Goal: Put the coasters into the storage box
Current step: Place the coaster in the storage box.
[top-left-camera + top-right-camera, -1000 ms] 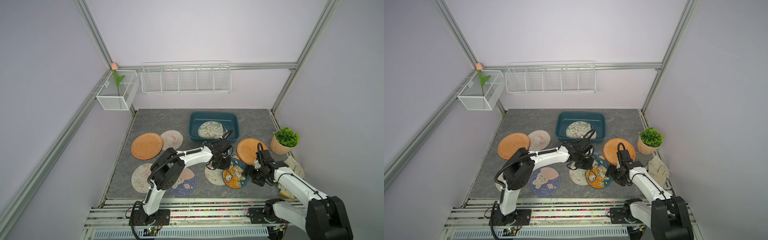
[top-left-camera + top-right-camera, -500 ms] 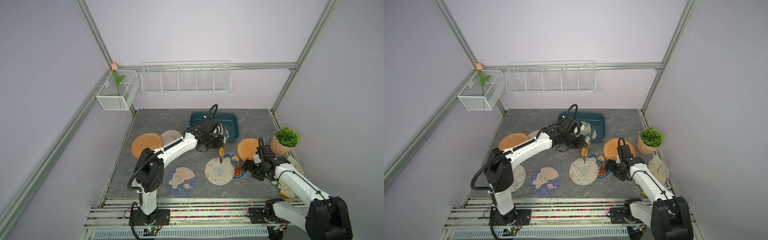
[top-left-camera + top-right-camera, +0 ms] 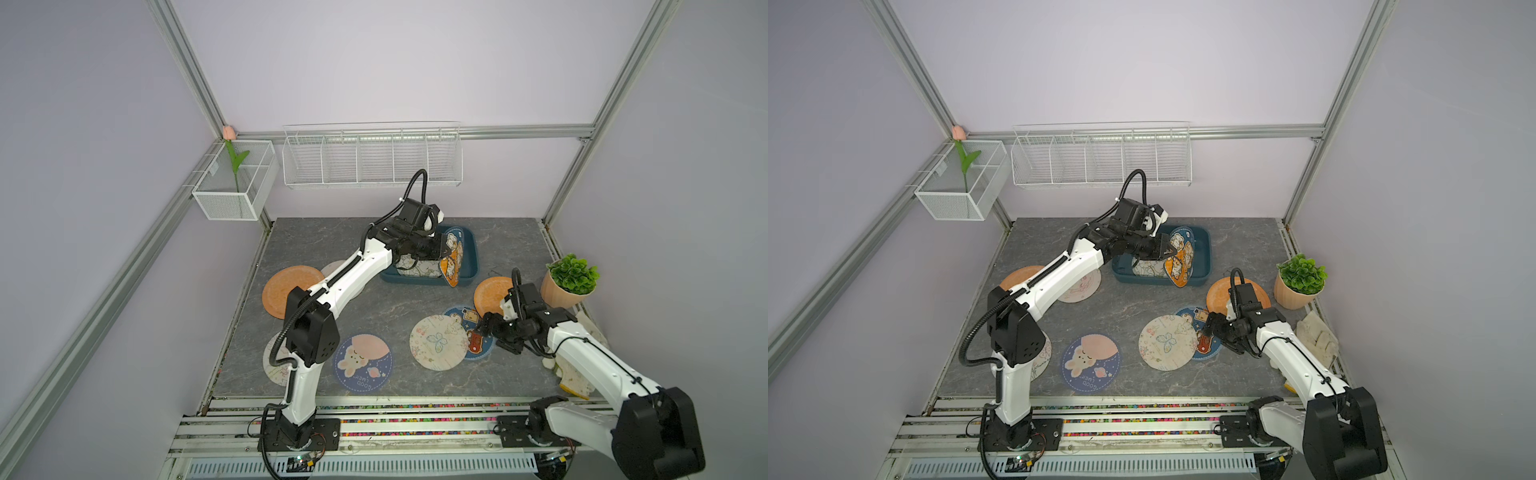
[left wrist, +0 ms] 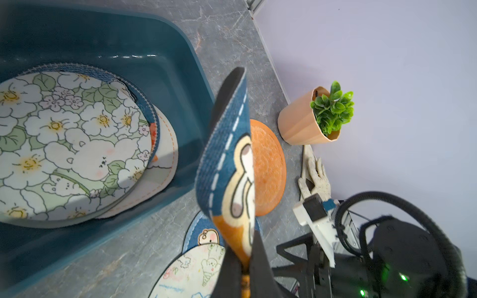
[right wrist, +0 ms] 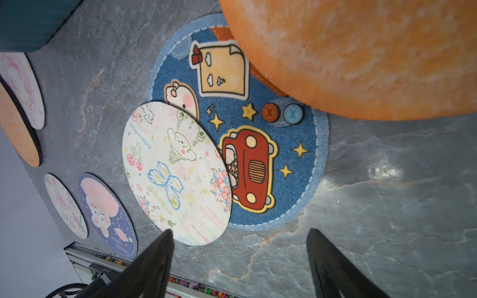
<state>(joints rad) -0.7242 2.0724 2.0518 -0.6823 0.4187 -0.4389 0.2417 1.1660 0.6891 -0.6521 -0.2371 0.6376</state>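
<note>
Coaster (image 3: 453,261) pinched on edge in left hand (image 3: 443,249) over storage box (image 3: 415,281), right hand (image 5: 240,230) wide apart, empty

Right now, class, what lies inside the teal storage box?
A stack inside the storage box: a white-flower coaster on top, a blue-rimmed coaster and a cream coaster peeking out beneath. Their prints are mostly covered, and anything lower is hidden.
</note>
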